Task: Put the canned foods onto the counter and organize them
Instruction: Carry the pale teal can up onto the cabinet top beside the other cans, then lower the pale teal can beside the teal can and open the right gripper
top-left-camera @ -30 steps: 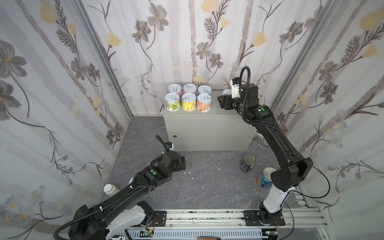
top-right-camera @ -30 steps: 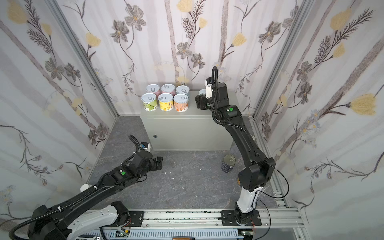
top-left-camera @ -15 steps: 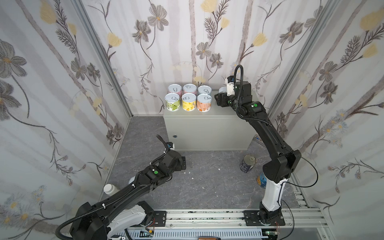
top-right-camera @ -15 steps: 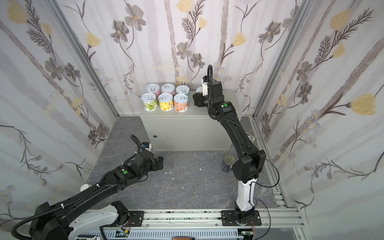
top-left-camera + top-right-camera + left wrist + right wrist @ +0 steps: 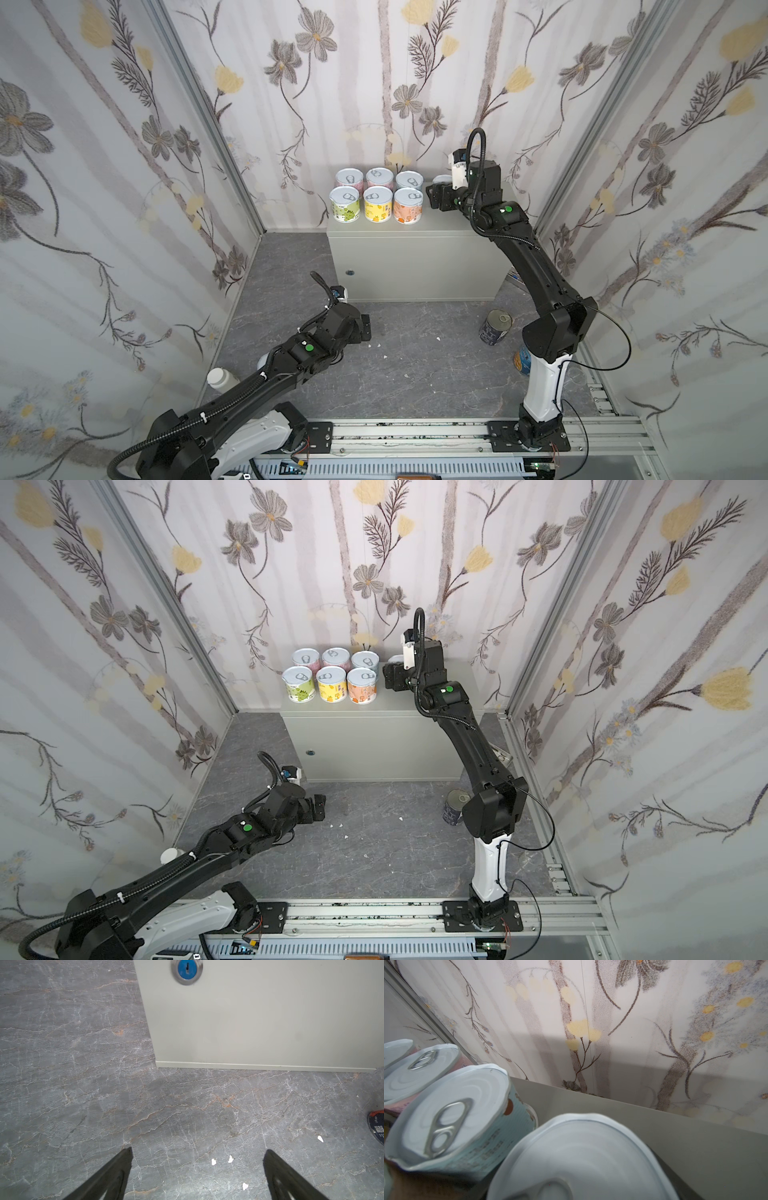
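Dark grey marbled floor [image 5: 415, 374] spreads between flowered walls, and nearest us we see the aluminium rail [image 5: 415, 432] that carries both arms. Just beyond it, a white-capped bottle [image 5: 218, 377] stands against the left arm. We find the left gripper [image 5: 365, 328] low over bare floor, short of the counter's front. The left wrist view shows its fingers [image 5: 118, 1167] spread wide with nothing between them, only a few white flecks on the stone. On the right, a dark navy can [image 5: 495, 328] stands upright on the floor near the right arm's elbow. A blue can [image 5: 523, 360] peeks out from behind that arm's white post, mostly hidden. Farther back stands the counter [image 5: 415, 257], a pale grey-green metal box with a round blue lock [image 5: 187, 970] on its front. On the left of its top we count six short cans packed in two rows of three: a green can [image 5: 345, 204], a yellow can [image 5: 377, 204] and an orange can [image 5: 408, 206] in front, a pink can [image 5: 348, 180], a second pink can [image 5: 379, 178] and a teal can [image 5: 409, 181] behind. The right gripper [image 5: 436, 194] reaches over the top just right of that block. A seventh short can [image 5: 441, 179] sits right at it, beside the teal can in the back row; the right wrist view looks down on its silver lid from close above. The jaws are closed on it.
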Controlling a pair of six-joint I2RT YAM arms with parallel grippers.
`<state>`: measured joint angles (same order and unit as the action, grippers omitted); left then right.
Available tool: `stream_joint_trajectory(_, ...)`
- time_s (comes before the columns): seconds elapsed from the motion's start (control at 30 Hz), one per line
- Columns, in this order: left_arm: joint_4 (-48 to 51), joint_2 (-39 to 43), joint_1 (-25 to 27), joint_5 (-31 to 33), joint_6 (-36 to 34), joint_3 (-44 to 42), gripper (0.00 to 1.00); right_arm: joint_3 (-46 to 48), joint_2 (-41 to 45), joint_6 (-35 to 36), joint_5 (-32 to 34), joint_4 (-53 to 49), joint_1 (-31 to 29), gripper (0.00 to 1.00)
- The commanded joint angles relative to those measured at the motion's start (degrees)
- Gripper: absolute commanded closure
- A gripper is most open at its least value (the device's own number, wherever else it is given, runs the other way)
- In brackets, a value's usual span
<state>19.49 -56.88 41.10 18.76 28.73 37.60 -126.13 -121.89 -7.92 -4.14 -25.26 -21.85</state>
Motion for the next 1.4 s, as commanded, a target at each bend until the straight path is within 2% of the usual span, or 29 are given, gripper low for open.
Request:
stream_joint_trajectory(0.0, -0.9, 0.6, -0.1, 0.0, 1.0, -0.3, 0.00, -0.5, 1.1, -0.1, -0.7, 3.3, 0.0, 0.13)
stream_joint_trajectory(0.17, -0.3, 2.3, -0.1, -0.2, 1.4, -0.6, 0.00, -0.5, 2.7, 0.0, -1.1, 4.0, 0.2, 0.10)
stream_joint_trajectory(0.37, 0.3, 4.2, -0.1, 0.1, 1.6, -0.8, 0.00, -0.5, 7.0, 1.0, -0.9, 3.6, 0.3, 0.09)
stream_joint_trajectory(0.47, 0.7, 4.3, -0.1, 0.7, 1.0, 0.2, 0.00, -0.3, 9.3, 1.7, 0.1, 1.8, 0.5, 0.15)
stream_joint_trajectory(0.57, 0.8, 4.5, -0.1, 0.7, 0.5, 1.5, 0.00, 2.5, 12.7, 1.7, 0.6, 1.3, 1.2, 0.26)
stream_joint_trajectory(0.73, 0.8, 3.9, -0.1, 0.7, -0.3, 2.4, 0.00, 15.4, 21.6, 1.0, 1.4, 7.4, 2.4, 0.38)
stream_joint_trajectory(0.87, 0.8, 3.4, -0.1, 0.3, -0.3, 2.6, 0.00, 25.7, 26.9, -1.1, 1.2, 13.3, 4.5, 0.42)
stream_joint_trajectory(1.1, 0.8, 3.6, -0.2, 0.3, -0.4, 2.3, 0.00, 31.9, 25.7, -3.4, -1.1, 16.0, 6.8, 0.44)
stream_joint_trajectory(1.37, 0.8, 3.3, -0.3, 0.5, -0.6, 2.1, 0.00, 31.7, 21.3, -4.6, -2.2, 17.4, 6.7, 0.44)
